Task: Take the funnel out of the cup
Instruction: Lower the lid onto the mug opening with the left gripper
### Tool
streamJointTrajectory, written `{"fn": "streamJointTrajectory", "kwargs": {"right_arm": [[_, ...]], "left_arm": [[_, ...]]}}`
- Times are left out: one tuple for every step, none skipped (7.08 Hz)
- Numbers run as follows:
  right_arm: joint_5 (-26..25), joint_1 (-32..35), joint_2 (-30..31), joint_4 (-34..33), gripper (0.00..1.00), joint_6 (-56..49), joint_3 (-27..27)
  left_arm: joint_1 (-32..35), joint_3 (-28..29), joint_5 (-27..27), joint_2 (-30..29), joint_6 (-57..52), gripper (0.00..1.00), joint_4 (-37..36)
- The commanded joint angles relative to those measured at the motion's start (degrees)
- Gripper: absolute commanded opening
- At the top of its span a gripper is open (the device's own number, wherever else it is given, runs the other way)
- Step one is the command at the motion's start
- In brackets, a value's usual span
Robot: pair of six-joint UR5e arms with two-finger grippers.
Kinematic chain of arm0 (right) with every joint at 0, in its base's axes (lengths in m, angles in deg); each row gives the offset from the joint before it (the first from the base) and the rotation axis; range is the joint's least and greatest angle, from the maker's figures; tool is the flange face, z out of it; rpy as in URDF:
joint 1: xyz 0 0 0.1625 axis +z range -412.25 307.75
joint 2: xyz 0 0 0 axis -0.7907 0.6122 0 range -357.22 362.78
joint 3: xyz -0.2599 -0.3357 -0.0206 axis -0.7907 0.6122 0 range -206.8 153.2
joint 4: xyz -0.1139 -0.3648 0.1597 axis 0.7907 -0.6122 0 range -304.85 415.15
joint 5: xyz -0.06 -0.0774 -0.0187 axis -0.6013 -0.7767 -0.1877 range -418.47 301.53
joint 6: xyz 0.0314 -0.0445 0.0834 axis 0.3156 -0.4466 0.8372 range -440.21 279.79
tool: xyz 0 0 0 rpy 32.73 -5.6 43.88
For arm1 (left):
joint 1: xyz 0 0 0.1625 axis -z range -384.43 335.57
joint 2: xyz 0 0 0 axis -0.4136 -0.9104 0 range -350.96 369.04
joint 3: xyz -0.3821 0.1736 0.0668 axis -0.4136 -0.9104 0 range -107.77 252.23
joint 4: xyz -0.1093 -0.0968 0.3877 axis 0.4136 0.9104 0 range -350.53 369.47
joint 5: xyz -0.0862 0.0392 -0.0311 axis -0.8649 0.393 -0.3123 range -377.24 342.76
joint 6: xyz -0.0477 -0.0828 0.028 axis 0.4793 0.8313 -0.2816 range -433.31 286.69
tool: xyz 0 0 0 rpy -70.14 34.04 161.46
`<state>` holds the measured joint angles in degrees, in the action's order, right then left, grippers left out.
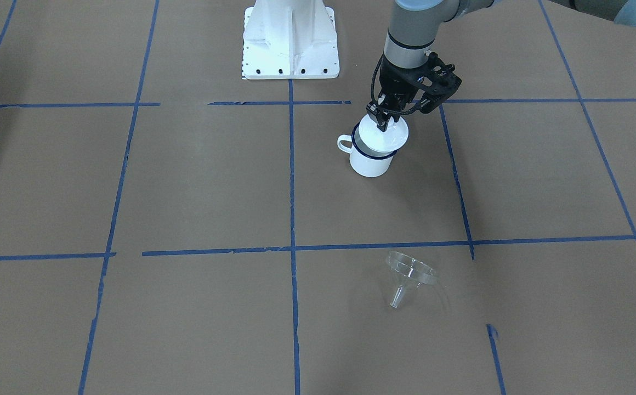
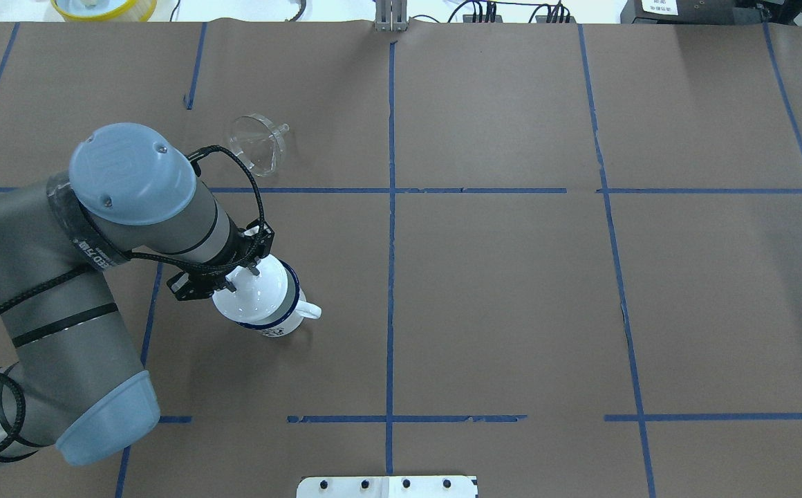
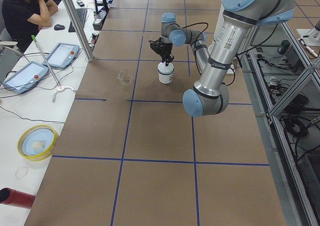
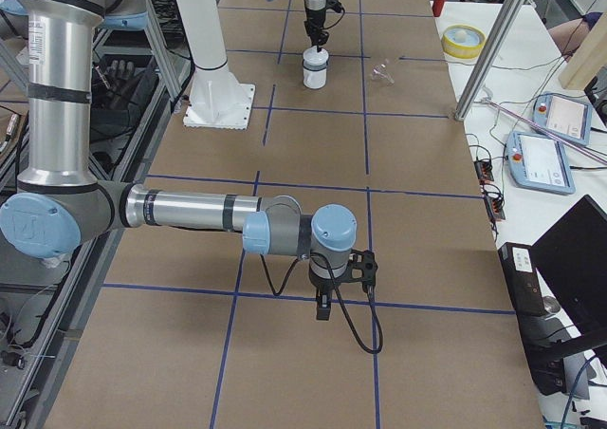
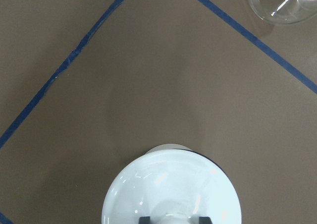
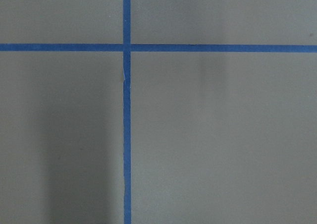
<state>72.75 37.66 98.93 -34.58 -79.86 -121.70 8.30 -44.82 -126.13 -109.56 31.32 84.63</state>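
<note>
Funnel [image 1: 410, 271]: we judge it already removed; lies on the bench [image 1: 186, 186], well apart from the left claw [image 1: 382, 116].
Cup [image 1: 372, 162]: directly below that claw.
Left claw: pinching the lid [image 1: 390, 138] knob.
Right claw [image 4: 323, 307]: open and empty.

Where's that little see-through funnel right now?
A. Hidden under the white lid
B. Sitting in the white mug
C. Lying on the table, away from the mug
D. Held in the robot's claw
C: the funnel lies on its side on the brown table, well apart from the cup, which is just below a white lid that the left gripper holds by its knob.
</note>
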Motion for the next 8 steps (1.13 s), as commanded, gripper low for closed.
{"fn": "streamJointTrajectory", "kwargs": {"right_arm": [[0.0, 0.0, 0.0, 0.0, 1.00, 0.0, 0.0], [0.0, 0.0, 0.0, 0.0, 1.00, 0.0, 0.0], [0.0, 0.0, 0.0, 0.0, 1.00, 0.0, 0.0], [0.0, 0.0, 0.0, 0.0, 1.00, 0.0, 0.0], [0.0, 0.0, 0.0, 0.0, 1.00, 0.0, 0.0], [0.0, 0.0, 0.0, 0.0, 1.00, 0.0, 0.0], [0.0, 0.0, 0.0, 0.0, 1.00, 0.0, 0.0], [0.0, 0.0, 0.0, 0.0, 1.00, 0.0, 0.0]], "left_arm": [[-0.3, 0.9, -0.1, -0.1, 0.0, 0.00, 1.0], [-0.3, 1.6, -0.1, -0.7, 0.1, 0.00, 1.0], [-0.3, 2.1, -0.1, -1.0, 0.1, 0.00, 1.1], [-0.3, 1.9, -0.1, -1.1, 0.1, 0.00, 1.0], [-0.3, 2.3, -0.1, -1.1, 0.1, 0.00, 1.1], [-0.4, 2.4, -0.1, -1.2, 0.1, 0.00, 1.1], [-0.3, 2.4, 0.0, -1.1, -0.2, 0.00, 1.1], [-0.3, 2.3, -0.1, -1.0, -0.3, 0.00, 1.1]]}}
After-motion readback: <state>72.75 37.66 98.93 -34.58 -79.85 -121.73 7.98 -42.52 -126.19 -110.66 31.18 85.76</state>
